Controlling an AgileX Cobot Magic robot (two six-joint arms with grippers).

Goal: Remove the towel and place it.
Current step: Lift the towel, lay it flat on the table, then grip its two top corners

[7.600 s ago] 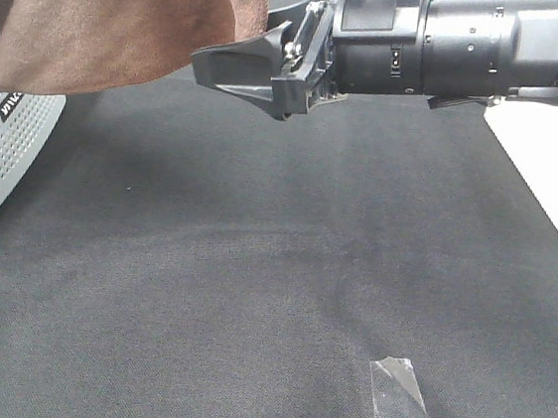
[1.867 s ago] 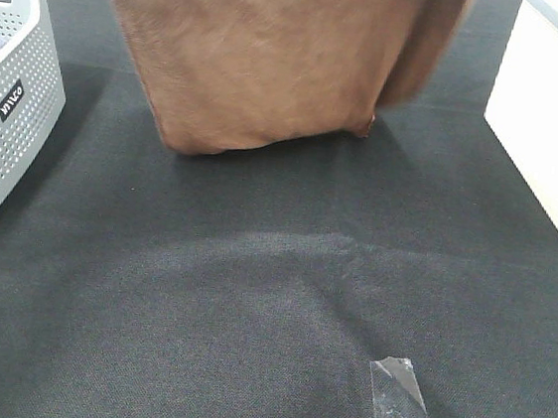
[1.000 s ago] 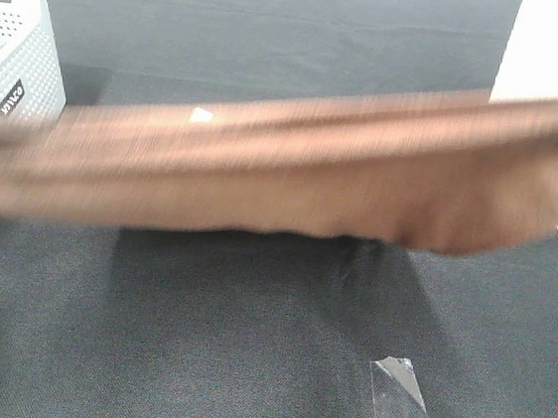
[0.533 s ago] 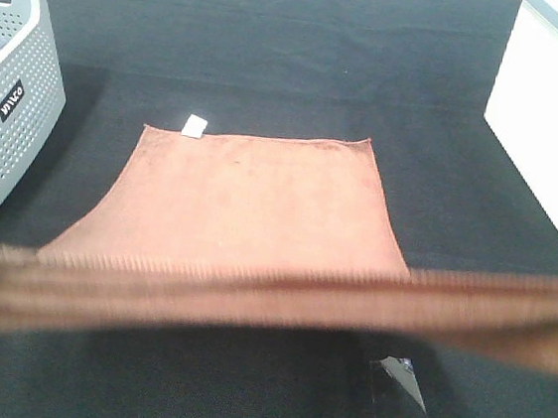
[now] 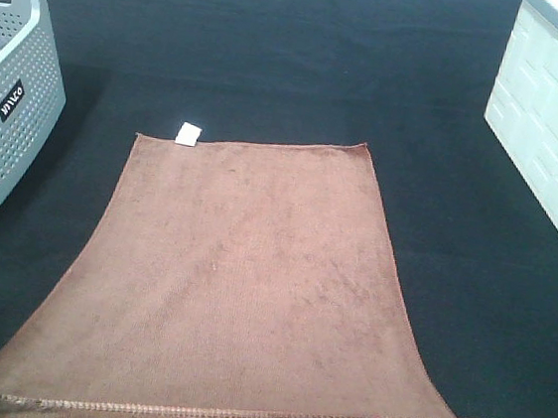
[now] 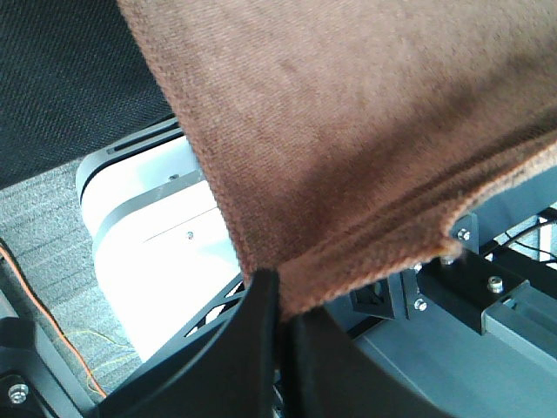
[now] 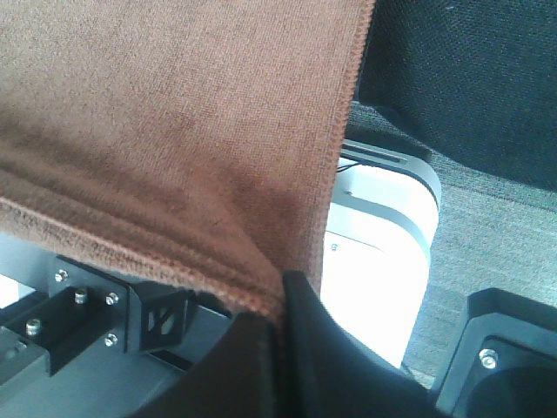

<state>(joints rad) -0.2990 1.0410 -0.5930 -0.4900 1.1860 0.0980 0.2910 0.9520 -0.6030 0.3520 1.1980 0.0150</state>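
Observation:
The reddish-brown towel (image 5: 242,275) is spread out over the black table cloth (image 5: 275,59), its white tag (image 5: 188,134) at the far left corner. Its near edge runs along the bottom of the exterior high view, held up off the table between two corners. Neither gripper shows in that view. In the left wrist view my left gripper (image 6: 280,300) is shut on one near corner of the towel (image 6: 348,122). The right wrist view shows my right gripper (image 7: 277,292) shut on the other near corner of the towel (image 7: 174,122).
A grey perforated basket (image 5: 7,91) stands at the left edge of the table. A white box (image 5: 557,128) with a panelled side stands at the right. Black cloth surrounds the towel on the far side and on both flanks.
The towel's near edge has come down and toward the camera, and the cloth is now spread out, with its near edge still held up off the table. The clear tape strip on the table is covered by it.

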